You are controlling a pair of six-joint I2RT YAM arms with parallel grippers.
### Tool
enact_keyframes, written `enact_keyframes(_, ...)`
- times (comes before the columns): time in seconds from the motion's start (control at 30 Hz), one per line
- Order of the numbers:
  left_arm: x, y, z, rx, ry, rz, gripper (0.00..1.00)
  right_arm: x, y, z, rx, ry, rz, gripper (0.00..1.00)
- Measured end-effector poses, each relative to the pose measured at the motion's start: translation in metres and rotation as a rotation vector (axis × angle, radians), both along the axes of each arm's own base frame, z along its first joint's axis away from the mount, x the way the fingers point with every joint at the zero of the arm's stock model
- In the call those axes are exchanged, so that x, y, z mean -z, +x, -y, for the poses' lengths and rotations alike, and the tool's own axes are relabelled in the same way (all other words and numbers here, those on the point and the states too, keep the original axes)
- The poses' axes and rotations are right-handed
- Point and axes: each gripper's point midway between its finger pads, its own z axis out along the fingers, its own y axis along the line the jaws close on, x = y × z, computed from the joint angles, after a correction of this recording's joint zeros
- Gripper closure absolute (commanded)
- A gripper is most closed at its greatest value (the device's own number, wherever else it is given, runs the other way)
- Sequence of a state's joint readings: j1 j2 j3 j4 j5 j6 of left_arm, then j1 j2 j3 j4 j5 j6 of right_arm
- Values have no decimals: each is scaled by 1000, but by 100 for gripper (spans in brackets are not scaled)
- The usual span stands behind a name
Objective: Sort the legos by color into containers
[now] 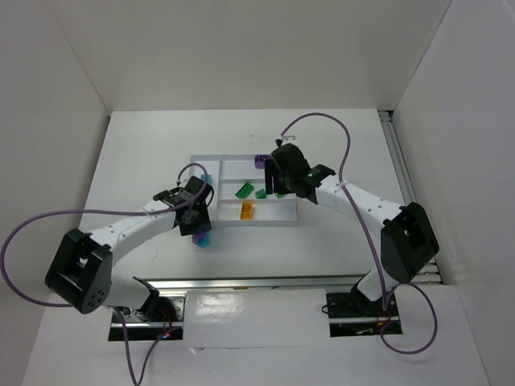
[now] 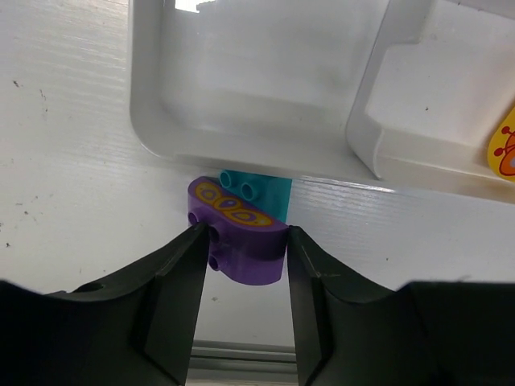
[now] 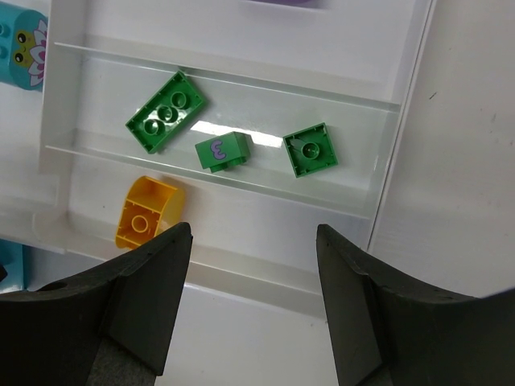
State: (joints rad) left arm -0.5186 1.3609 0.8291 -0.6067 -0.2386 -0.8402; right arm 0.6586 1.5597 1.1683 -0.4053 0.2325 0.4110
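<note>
My left gripper [image 1: 198, 228] is half open around a purple lego [image 2: 241, 237] with yellow ovals, just outside the white tray's [image 1: 222, 168] near left corner. A teal lego [image 2: 259, 190] lies right behind it against the tray wall [image 2: 241, 153]. My right gripper [image 3: 253, 245] is open and empty over the tray's right end [image 3: 385, 169]. Three green legos [image 3: 166, 111] [image 3: 223, 151] [image 3: 311, 149] lie in one strip. A yellow-orange lego [image 3: 145, 213] lies in the nearer strip. A purple lego [image 1: 260, 161] sits in the far strip.
Another teal lego [image 3: 22, 42] with a flower print lies in the tray's long section. A yellow printed piece [image 2: 507, 149] shows at the right edge of the left wrist view. White walls enclose the table. A metal rail [image 1: 265, 281] runs along the near edge.
</note>
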Motion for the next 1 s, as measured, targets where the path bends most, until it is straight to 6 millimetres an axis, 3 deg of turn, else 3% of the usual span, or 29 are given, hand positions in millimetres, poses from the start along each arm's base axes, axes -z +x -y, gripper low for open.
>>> enact_keyframes(0.07,0,0,0,3,3,-1,30,0,0,0,0,0,-1,30)
enact_keyframes(0.17,2,0,0,6,10,-8,18,2,-1,1,0,-3,-3,30)
enact_keyframes(0.37,4,-1,-1,8,33,-11,16,6,-3,2,0,-9,-13,31)
enact_keyframes(0.5,10,-2,-3,5,55,-29,28,6,-3,2,0,-8,-12,31)
enact_keyframes(0.77,15,-1,-2,10,74,-37,66,6,-3,2,0,-8,-11,31)
enact_keyframes(0.83,13,-2,-2,12,71,-34,81,5,-3,2,0,-7,-11,31)
enact_keyframes(1.0,-8,-7,5,53,8,-11,95,1,-5,0,-13,10,-10,31)
